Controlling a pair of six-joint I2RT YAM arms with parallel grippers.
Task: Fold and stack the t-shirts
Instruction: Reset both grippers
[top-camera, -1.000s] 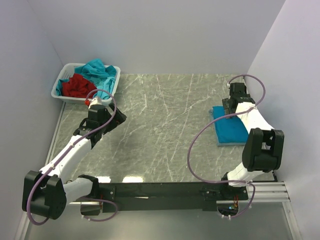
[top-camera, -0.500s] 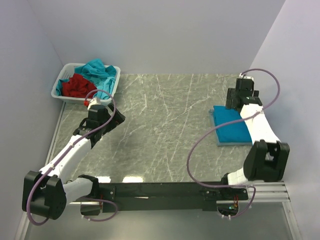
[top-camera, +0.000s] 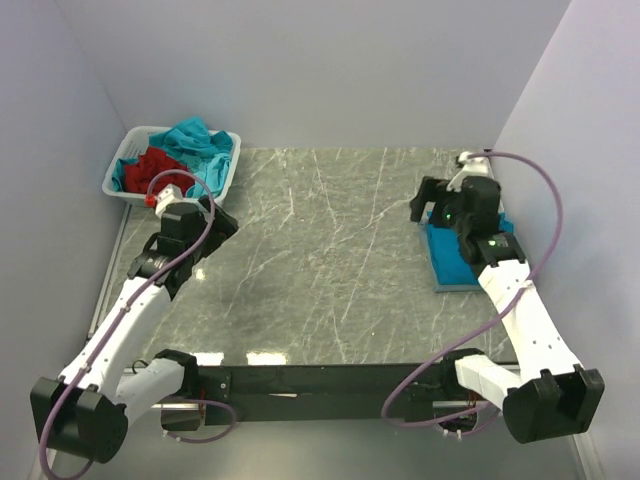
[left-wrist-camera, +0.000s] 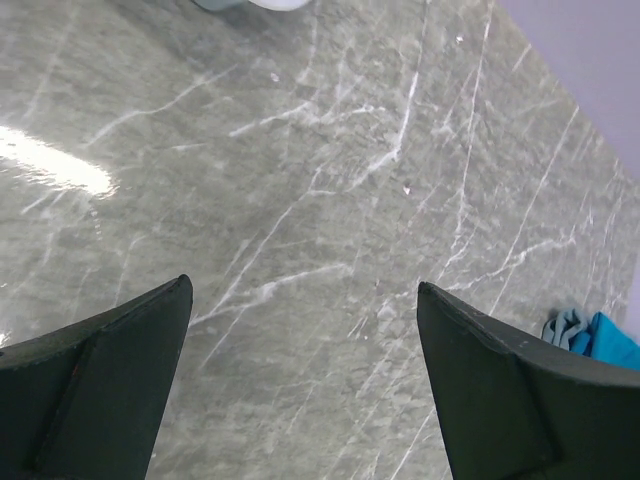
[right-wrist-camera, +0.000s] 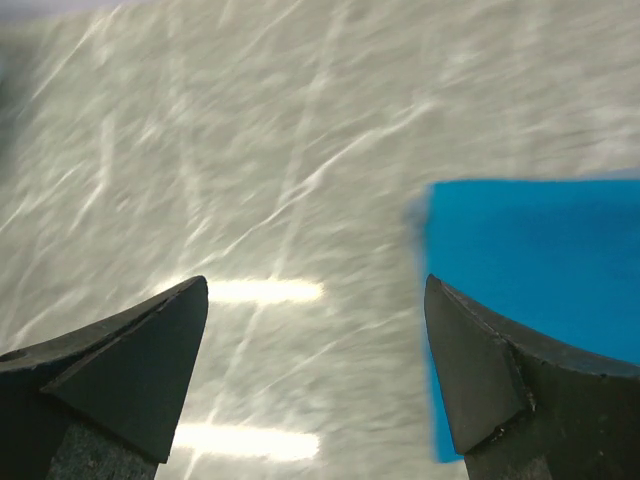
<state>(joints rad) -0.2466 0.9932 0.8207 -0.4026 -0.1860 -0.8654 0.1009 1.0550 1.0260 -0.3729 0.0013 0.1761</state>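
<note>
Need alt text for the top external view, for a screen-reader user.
Two robot arms over a grey marble table, both grippers open and empty: left gripper near a white basket of red and turquoise t-shirts at far left, right gripper beside a folded teal-blue t-shirt at the right edge.

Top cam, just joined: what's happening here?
Shirt folding, between picks. A folded bright blue t-shirt lies on the right of the table. The right claw hangs open and empty over the bare top beside the shirt's edge. The left claw is also open and empty, over bare table near the white basket. The basket holds a crumpled red shirt and turquoise cloth, not yet folded.
</note>
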